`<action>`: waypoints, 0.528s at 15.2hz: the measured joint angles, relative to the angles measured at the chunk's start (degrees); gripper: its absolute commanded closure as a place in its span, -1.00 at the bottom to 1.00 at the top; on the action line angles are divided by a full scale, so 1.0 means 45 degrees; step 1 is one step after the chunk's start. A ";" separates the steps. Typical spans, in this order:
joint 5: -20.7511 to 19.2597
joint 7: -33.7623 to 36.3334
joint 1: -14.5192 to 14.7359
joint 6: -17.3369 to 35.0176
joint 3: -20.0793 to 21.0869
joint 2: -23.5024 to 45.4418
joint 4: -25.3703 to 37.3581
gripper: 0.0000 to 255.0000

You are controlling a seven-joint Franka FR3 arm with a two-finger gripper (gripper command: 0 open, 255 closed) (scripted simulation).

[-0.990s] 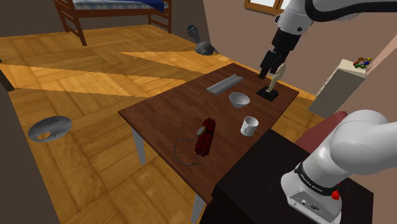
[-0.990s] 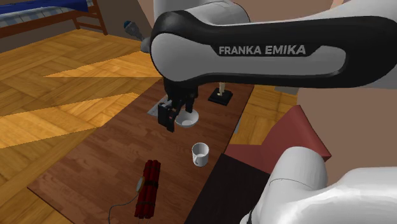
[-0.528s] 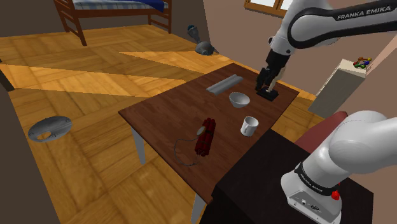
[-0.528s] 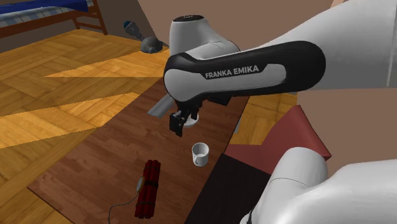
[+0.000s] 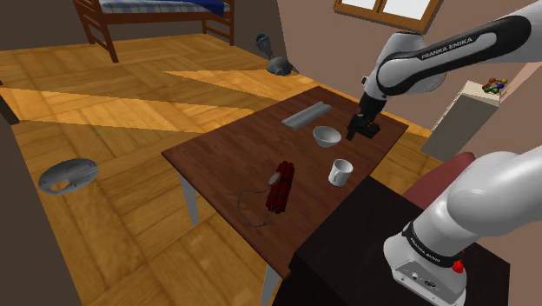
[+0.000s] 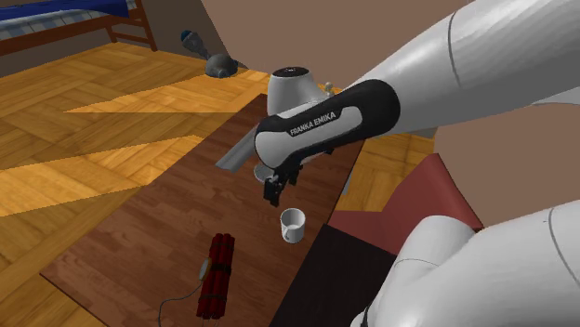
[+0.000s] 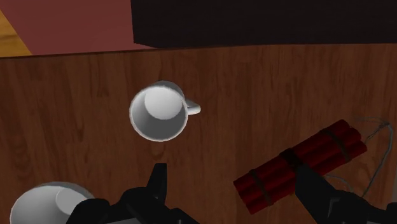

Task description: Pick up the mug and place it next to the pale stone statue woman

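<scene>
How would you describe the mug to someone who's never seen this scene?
Find the dark wooden table, then its edge by the robot's dark stand. The mug stands upright there, apart from the white bowl and the red stick bundle. It alone is a small white cup with a side handle, narrower than the bowl.

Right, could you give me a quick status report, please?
Black two-finger gripper open above white mug. Mug upright on brown table, untouched. Dark red dynamite bundle alongside, apart.
</scene>
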 measured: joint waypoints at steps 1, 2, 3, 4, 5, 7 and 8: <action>-0.0003 -0.0230 -0.0041 0.0464 -0.0209 0.0324 -0.0163 -1.00; 0.0087 -0.0529 -0.0016 0.1007 -0.0475 0.0887 -0.0168 -1.00; 0.0235 -0.0800 0.0056 0.1471 -0.0689 0.1458 -0.0089 -1.00; 0.0459 -0.1079 0.0171 0.1887 -0.0884 0.2055 0.0062 -1.00; 0.0658 -0.1408 0.0220 0.2298 -0.1097 0.2528 0.0078 -1.00; 0.1283 -0.2297 0.0349 0.3152 -0.1581 0.3621 0.0205 -1.00; 0.1724 -0.2812 0.0434 0.3519 -0.1774 0.4190 0.0330 -1.00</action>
